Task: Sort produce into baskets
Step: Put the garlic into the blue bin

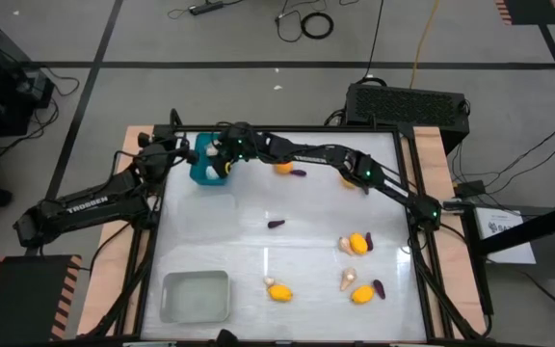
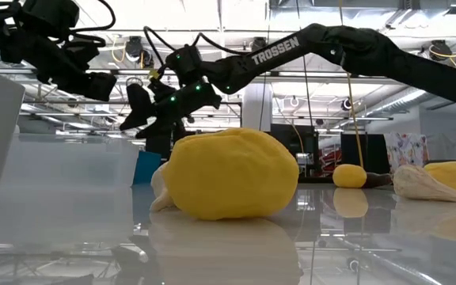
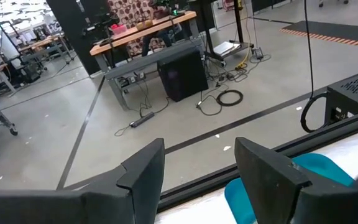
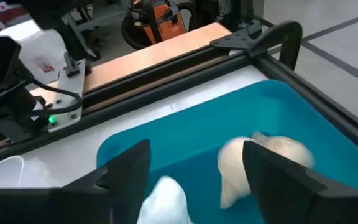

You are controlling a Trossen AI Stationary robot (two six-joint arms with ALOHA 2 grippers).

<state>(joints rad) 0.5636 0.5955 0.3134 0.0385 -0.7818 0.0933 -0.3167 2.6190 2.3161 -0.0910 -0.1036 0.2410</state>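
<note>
The teal bin [image 1: 203, 162] stands at the table's far left, and three whitish garlic bulbs [image 4: 272, 160] [image 4: 164, 196] lie in it. My right gripper [image 4: 196, 150] hovers open just above this bin [image 4: 229, 124], holding nothing; it also shows in the high view [image 1: 223, 154]. My left gripper [image 3: 201, 147] is open and empty beside the bin's left side [image 1: 175, 150], pointing past the far edge. The grey bin [image 1: 198, 295] stands at the near left. Lemons [image 1: 357, 243], eggplants [image 1: 276, 224] and garlic [image 1: 346, 280] lie loose on the table's right half.
A lemon [image 1: 283, 166] and an eggplant [image 1: 299, 173] lie under my right arm near the far edge. In the low view a lemon [image 2: 232, 174] with a garlic bulb [image 2: 160, 187] fills the foreground. A black box [image 1: 408, 104] sits beyond the far right corner.
</note>
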